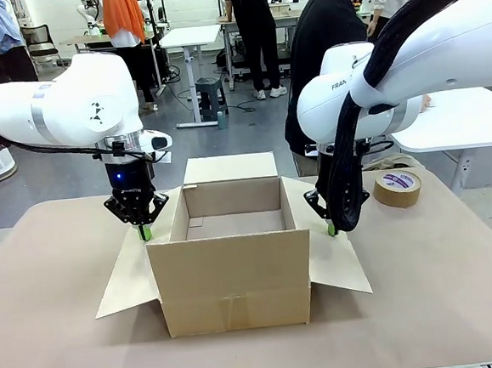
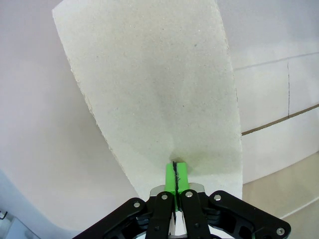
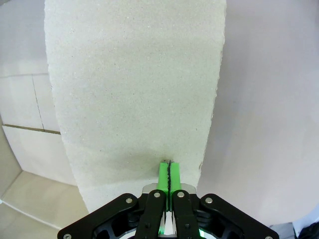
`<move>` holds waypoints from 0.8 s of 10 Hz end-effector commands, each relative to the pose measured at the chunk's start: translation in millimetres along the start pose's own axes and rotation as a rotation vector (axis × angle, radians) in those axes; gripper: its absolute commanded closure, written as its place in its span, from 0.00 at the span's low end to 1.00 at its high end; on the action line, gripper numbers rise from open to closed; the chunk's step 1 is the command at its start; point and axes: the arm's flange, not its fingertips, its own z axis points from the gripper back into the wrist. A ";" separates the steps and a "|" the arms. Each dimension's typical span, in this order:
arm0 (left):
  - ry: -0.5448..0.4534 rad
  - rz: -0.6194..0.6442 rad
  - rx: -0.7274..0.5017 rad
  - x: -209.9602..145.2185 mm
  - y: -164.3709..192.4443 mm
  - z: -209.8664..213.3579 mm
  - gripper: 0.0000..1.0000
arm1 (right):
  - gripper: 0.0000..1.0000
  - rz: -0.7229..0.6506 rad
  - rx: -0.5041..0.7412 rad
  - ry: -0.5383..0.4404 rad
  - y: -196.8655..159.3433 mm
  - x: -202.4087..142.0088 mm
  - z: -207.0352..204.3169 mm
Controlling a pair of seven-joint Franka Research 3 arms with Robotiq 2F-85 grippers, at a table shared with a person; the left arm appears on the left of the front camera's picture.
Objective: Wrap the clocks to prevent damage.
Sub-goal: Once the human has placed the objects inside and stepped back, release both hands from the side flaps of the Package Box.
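Note:
An open cardboard box (image 1: 232,279) stands mid-table with its flaps spread outward. My left gripper (image 1: 146,233) is shut, its green tips resting on the box's left flap (image 1: 126,283). In the left wrist view the shut gripper (image 2: 176,172) meets that pale flap (image 2: 159,89) tip-first. My right gripper (image 1: 330,228) is shut too, tips down on the right flap (image 1: 339,262). The right wrist view shows the closed gripper (image 3: 169,174) against the flap (image 3: 134,89). Nothing is held between either pair of fingers. The clocks are out of view.
A roll of brown tape (image 1: 397,187) lies on the table at the back right. A person in black (image 1: 325,50) stands at the far side behind the box. The box's back flap (image 1: 229,167) leans outward to the back. A white table (image 1: 463,120) sits to the right.

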 end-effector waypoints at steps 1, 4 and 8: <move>0.003 0.000 0.002 -0.8 -0.3 -0.8 1.00 | 0.99 -0.010 -0.013 -0.002 1.0 -1.0 -0.8; 0.003 0.000 0.002 -0.8 -0.3 -0.8 1.00 | 0.99 -0.010 -0.013 -0.002 1.0 -1.0 -0.8; 0.003 0.000 0.002 -0.8 -0.3 -0.8 1.00 | 0.99 -0.010 -0.013 -0.002 1.0 -1.0 -0.8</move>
